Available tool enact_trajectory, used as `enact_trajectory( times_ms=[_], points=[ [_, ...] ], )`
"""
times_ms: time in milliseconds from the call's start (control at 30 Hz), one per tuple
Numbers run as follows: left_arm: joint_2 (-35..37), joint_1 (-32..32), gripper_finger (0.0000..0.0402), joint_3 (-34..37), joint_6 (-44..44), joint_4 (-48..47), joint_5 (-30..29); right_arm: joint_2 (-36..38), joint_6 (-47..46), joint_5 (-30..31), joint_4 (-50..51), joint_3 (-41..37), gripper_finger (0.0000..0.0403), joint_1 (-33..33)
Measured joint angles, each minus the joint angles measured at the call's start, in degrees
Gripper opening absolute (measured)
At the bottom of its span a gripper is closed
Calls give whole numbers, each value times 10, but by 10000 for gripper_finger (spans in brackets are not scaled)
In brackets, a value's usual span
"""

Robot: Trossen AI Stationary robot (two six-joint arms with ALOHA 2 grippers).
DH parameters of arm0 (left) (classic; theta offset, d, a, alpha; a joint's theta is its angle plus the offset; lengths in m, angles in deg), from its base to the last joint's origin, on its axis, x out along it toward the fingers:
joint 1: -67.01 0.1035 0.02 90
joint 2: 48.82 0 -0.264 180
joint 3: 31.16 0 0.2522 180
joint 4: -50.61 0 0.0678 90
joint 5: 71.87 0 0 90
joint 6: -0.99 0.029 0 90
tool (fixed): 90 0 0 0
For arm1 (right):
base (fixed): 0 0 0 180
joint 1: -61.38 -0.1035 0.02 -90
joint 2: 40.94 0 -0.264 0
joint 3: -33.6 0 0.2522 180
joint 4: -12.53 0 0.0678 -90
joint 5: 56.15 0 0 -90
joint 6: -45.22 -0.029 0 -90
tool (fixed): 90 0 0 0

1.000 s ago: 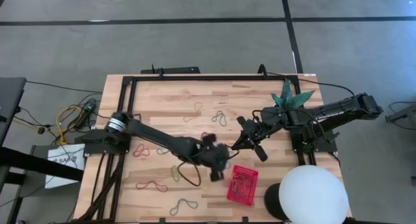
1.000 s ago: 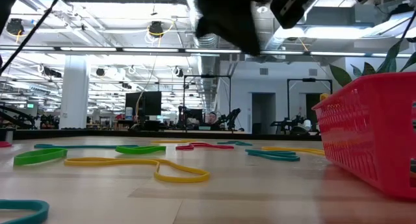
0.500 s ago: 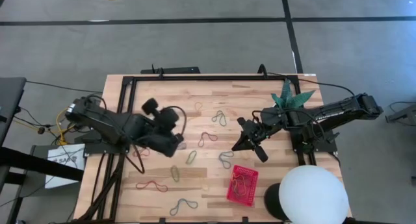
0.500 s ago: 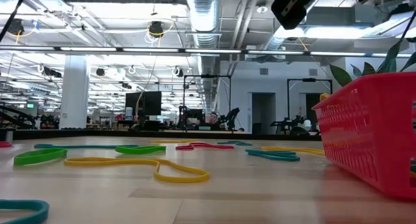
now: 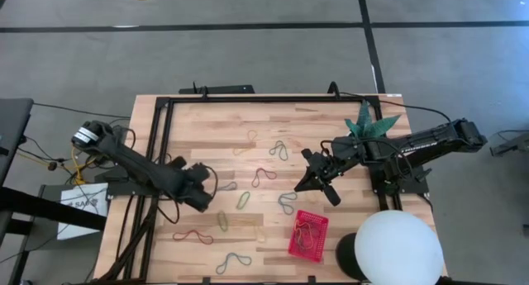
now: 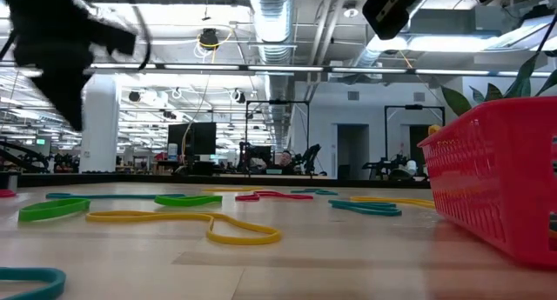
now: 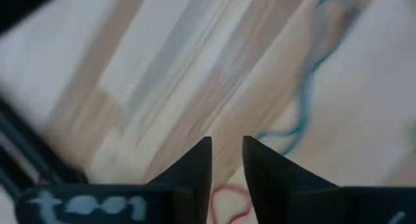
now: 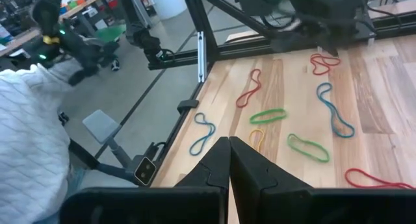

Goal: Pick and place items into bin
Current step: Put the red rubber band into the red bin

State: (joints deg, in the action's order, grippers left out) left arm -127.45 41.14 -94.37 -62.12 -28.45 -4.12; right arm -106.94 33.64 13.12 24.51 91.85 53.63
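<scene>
Several rubber bands lie flat on the wooden table: a red one (image 5: 192, 235), a teal one (image 5: 234, 260), a green one (image 5: 242, 200) and a yellow one (image 5: 287, 202). The red mesh bin (image 5: 307, 234) stands near the table's near edge with bands inside, and fills the right of the low view (image 6: 496, 187). My left gripper (image 5: 201, 202) hovers over the table's left part, open by a narrow gap (image 7: 227, 160), above a red band (image 7: 227, 201) and beside a teal band (image 7: 305, 107). My right gripper (image 5: 304, 184) hangs shut (image 8: 229, 143) above the table, just beyond the bin.
A green plant (image 5: 370, 124) and a big white dome (image 5: 393, 248) stand at the table's right side. Black frame rails (image 5: 161, 136) run along the left and far edges. Cables (image 5: 91, 149) lie off the left edge. More bands are scattered mid-table (image 8: 268, 115).
My left arm has swung from beside the bin toward the table's left edge, rising on the way and then coming down over the left part of the table. In the low view it left the top centre and now shows at the left. My right arm has kept still.
</scene>
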Motion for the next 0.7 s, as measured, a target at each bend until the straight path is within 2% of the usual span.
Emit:
enact_trajectory(
  times_ms=[133,233,367,700],
  points=[
    [0,-15,97,64,-49,15,65,0,0,0,0,0,1,0],
    [0,-29,104,105,-66,87,97,0,0,0,0,0,1,0],
    [-1,-43,108,136,-71,155,98,0,0,0,0,0,1,0],
    [-1,-74,108,160,-135,153,108,0,1,0,-2,0,1,0]
  ],
)
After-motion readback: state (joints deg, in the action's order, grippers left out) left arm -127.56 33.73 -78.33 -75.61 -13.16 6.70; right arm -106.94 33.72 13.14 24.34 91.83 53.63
